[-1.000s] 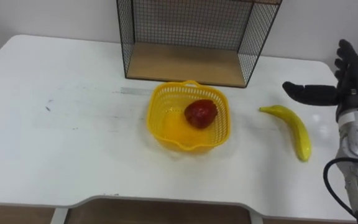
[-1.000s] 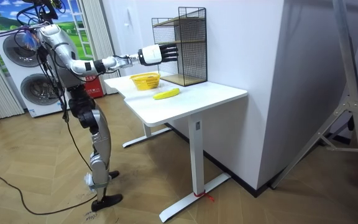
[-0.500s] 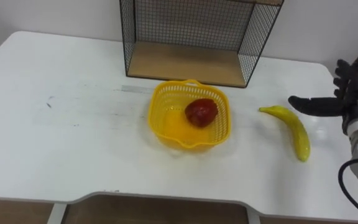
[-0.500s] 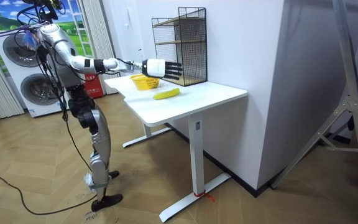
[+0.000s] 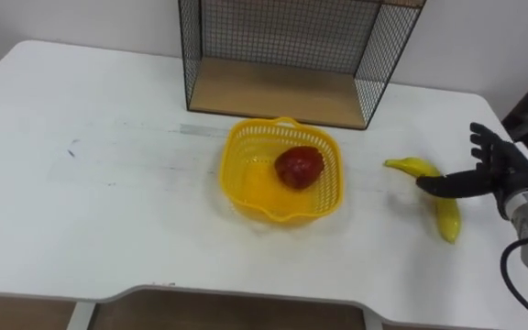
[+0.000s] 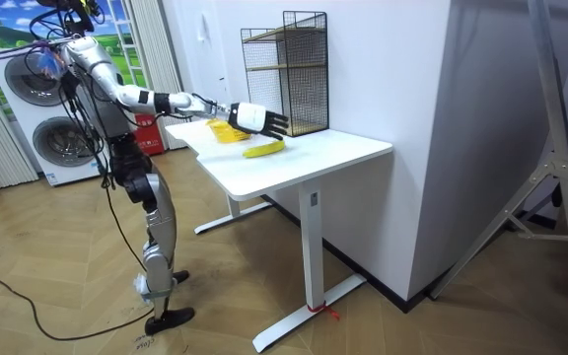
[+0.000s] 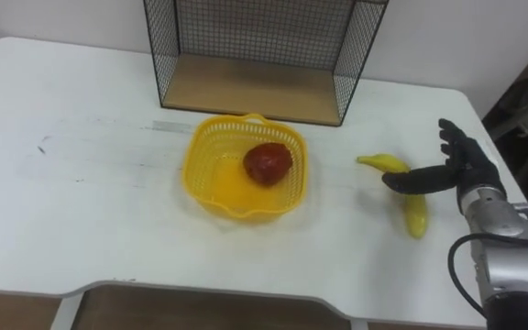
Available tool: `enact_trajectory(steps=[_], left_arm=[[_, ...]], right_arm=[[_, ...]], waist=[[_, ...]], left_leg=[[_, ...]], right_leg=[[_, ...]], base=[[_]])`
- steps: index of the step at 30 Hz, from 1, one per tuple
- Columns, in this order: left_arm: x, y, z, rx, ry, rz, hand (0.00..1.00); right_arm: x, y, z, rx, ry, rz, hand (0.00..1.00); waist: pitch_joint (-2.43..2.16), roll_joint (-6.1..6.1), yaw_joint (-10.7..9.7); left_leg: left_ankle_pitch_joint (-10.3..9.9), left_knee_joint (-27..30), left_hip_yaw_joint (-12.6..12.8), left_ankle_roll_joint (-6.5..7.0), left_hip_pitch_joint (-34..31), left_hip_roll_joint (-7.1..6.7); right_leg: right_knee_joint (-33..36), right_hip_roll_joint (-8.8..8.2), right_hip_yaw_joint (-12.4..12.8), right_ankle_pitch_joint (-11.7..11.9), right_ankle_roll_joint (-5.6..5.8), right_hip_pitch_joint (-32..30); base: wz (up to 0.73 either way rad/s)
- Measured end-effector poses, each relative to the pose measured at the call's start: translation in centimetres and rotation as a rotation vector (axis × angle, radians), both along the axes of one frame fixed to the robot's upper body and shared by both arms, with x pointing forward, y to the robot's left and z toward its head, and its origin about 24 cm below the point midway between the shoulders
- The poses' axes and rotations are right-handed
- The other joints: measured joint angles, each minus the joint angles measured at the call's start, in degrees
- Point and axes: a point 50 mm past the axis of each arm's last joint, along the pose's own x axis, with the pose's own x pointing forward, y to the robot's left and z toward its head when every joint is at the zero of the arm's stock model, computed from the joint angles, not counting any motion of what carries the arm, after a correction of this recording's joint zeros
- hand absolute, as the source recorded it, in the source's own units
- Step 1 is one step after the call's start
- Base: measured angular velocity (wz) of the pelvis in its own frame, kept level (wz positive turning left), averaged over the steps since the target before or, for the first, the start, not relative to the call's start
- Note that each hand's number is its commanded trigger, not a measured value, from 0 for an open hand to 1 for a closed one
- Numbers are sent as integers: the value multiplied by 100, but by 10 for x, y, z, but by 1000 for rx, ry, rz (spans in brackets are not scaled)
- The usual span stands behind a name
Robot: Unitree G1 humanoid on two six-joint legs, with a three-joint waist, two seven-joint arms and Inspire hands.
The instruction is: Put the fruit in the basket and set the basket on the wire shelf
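Banana (image 5: 447,218) unheld; right hand (image 5: 500,174) fingers spread wide, thumb over it.

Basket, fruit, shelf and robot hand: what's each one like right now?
Yellow plastic mesh basket: upright on the white table.
Round red fruit: inside the basket.
Yellow banana: lying on the table, outside the basket.
Black wire shelf: behind the basket, basket not on it.
Right hand: open, thumb over the banana.

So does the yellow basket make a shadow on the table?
Left eye view: only a faint, soft shadow by the near rim of the basket on the white table; right eye view: the same, no hard edges or glare.
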Motion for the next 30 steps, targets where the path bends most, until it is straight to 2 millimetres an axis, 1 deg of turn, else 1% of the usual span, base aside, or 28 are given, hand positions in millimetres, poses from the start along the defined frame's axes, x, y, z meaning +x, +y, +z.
enact_trajectory(steps=[3, 7, 11, 20, 25, 28, 30], left_arm=[[0, -1, 0, -3, 2, -3, 0], [0, -1, 0, -4, 10, -4, 0], [0, -1, 0, -19, 13, -3, 0], [2, -1, 0, -21, 4, -5, 0], [1, -1, 0, -21, 10, -4, 0], [-3, -1, -1, -20, 23, 1, 0], [-4, -1, -1, -20, 27, 2, 0]], right_arm=[[-3, 3, -9, -4, 71, 36, 0], [-5, 2, -13, -5, 94, 44, 0], [-6, 1, -15, -34, 127, 63, 0], [-3, -1, -16, -93, 178, 94, 0], [-4, -1, -17, -102, 195, 101, 0], [-6, -2, -19, -103, 203, 98, 0], [-6, -2, -20, -112, 212, 99, 0]], waist=[[22, 12, 3], [45, 55, 5], [31, 84, 11], [24, 90, 10], [20, 77, 35], [17, 46, 49], [24, 24, 68]], left_leg=[[0, 23, -15, 0, -20, 0], [-2, 28, -34, 0, -68, 0], [-1, 39, -28, 2, -59, -4], [-1, 52, -28, 2, -59, -1], [-1, 53, -32, 2, -59, -1], [-1, 64, -34, 2, -56, -2], [-1, 71, -34, 2, -59, -2]], right_leg=[[8, 1, -6, 1, -1, -1], [6, 6, -8, 3, -5, -18], [-2, 4, -3, 3, -4, -24], [2, 6, -7, 3, -4, -29], [2, 5, -17, 3, -5, -22], [-1, 5, -23, 3, -4, -11], [-2, 5, -23, 3, -5, -9]], base=[[0], [1], [0], [0], [0], [0], [0]])
